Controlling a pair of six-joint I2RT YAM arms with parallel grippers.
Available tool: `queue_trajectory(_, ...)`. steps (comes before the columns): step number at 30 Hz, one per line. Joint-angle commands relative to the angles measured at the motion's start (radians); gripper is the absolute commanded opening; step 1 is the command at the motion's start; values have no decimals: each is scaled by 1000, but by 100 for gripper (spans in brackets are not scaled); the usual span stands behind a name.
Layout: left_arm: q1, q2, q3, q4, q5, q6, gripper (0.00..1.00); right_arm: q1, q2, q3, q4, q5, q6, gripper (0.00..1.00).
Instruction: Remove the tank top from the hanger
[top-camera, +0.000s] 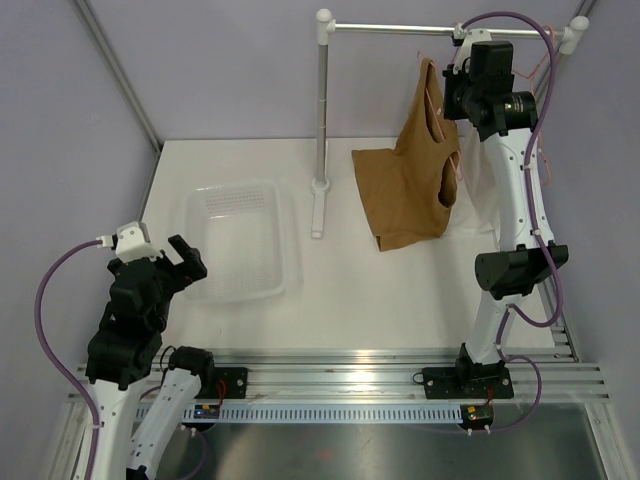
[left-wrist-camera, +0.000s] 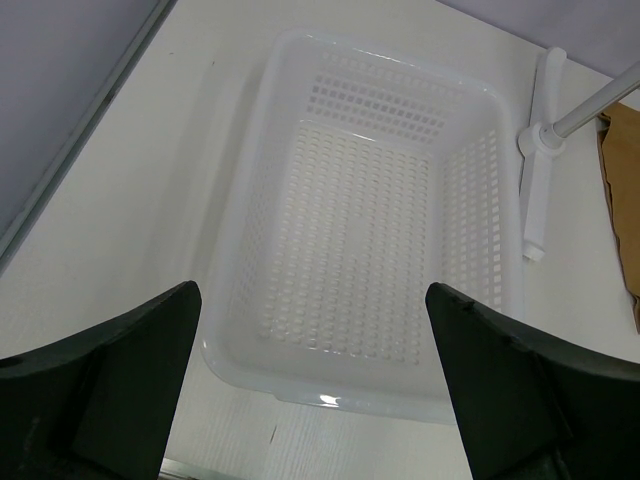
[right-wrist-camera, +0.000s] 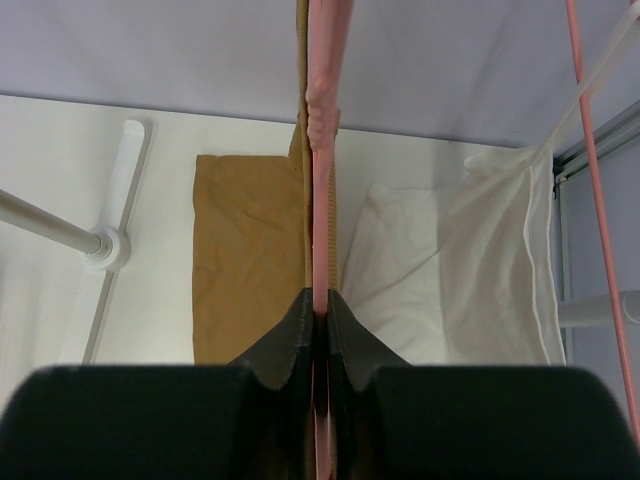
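The right end effector is raised to the rail of the clothes rack. It is clenched on the thin pink wire of the hanger, with both fingers pressed together and the wire pinched between them. The tan-brown tank top is on that hanger, directly below and beyond the fingertips. Its strap runs up along the wire, and its lower part is spread on the white desk. Just to its right lies a white sheer garment, near a second pink hanger. The left end effector is released, with its fingers spread wide and gripping nothing. It hovers over the near rim of a white perforated basket, well apart from the tank top.
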Motion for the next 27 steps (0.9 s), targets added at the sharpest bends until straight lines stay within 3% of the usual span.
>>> queue_trajectory(1, -2, 10, -3, 58, 16, 15, 99, -4, -30, 39, 53, 1, -3, 8)
queue_trajectory(2, -2, 13, -2, 58, 17, 15, 99, -4, -33, 43, 51, -2, 2, 0)
queue_trajectory(18, -2, 18, 0, 59, 21, 16, 99, -4, -203, 11, 91, -45, 61, 0)
queue_trajectory(27, -2, 70, 49, 47, 34, -4, 99, -4, -472, -305, 62, -131, 138, 0)
